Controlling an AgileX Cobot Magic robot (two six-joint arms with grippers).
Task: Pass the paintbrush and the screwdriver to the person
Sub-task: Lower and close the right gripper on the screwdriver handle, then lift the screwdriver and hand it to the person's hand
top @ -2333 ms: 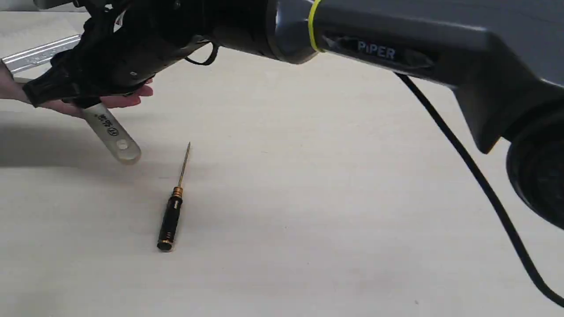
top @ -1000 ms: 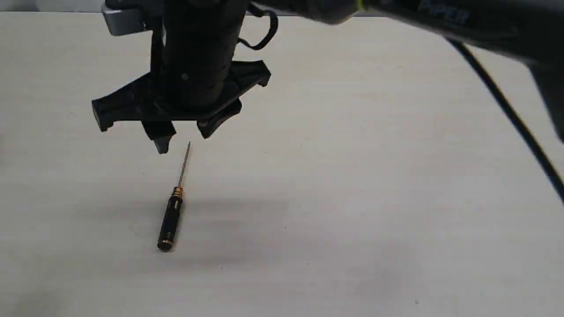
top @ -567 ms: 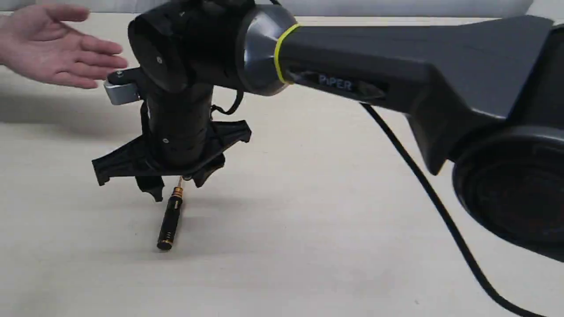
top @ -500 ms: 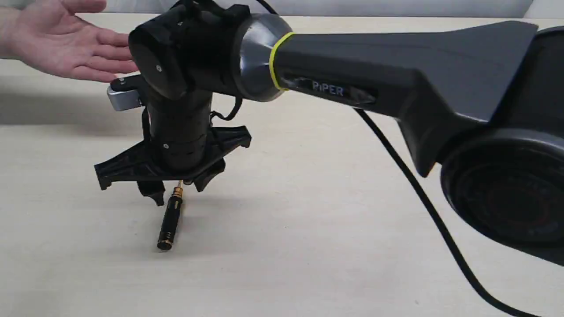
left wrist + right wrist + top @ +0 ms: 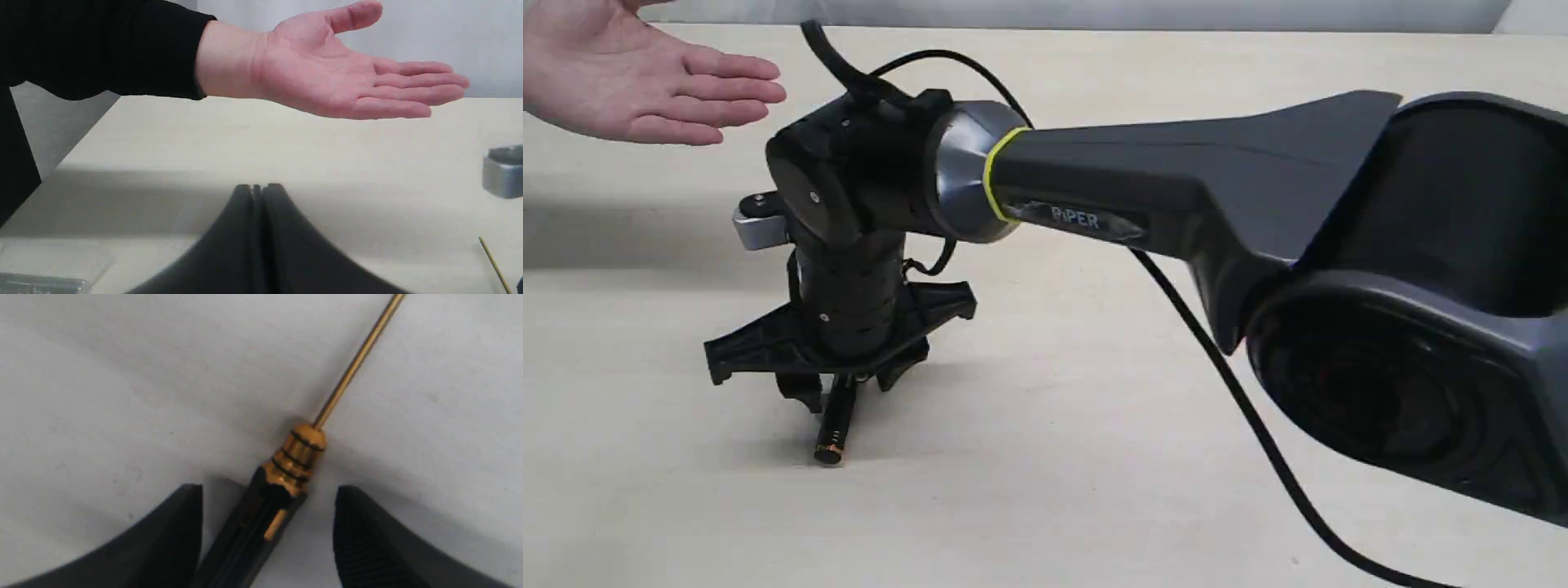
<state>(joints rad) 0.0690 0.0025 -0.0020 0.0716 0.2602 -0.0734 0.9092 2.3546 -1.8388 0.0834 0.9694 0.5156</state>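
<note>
The screwdriver (image 5: 833, 426) lies on the pale table (image 5: 1054, 490), black handle toward the near edge. My right gripper (image 5: 845, 388) stands open, pointing down over it. In the right wrist view the gold collar and handle (image 5: 286, 473) lie between the two spread fingers (image 5: 175, 535), which do not touch the handle, and the right gripper (image 5: 267, 491) is close to the tabletop. The person's hand (image 5: 629, 73) is held out empty, palm up, at the far left. My left gripper (image 5: 257, 188) is shut on nothing, below that hand (image 5: 339, 77). The paintbrush is out of view.
The right arm's thick black forearm (image 5: 1217, 180) crosses from the right, with a black cable (image 5: 1258, 441) hanging beneath it. A silver camera block (image 5: 760, 224) sticks out from its wrist. A clear plastic object (image 5: 41, 281) sits by the table's left edge.
The right gripper left the hand, where it held the paintbrush, then opened and came down around the screwdriver's handle. The hand has returned, empty.
</note>
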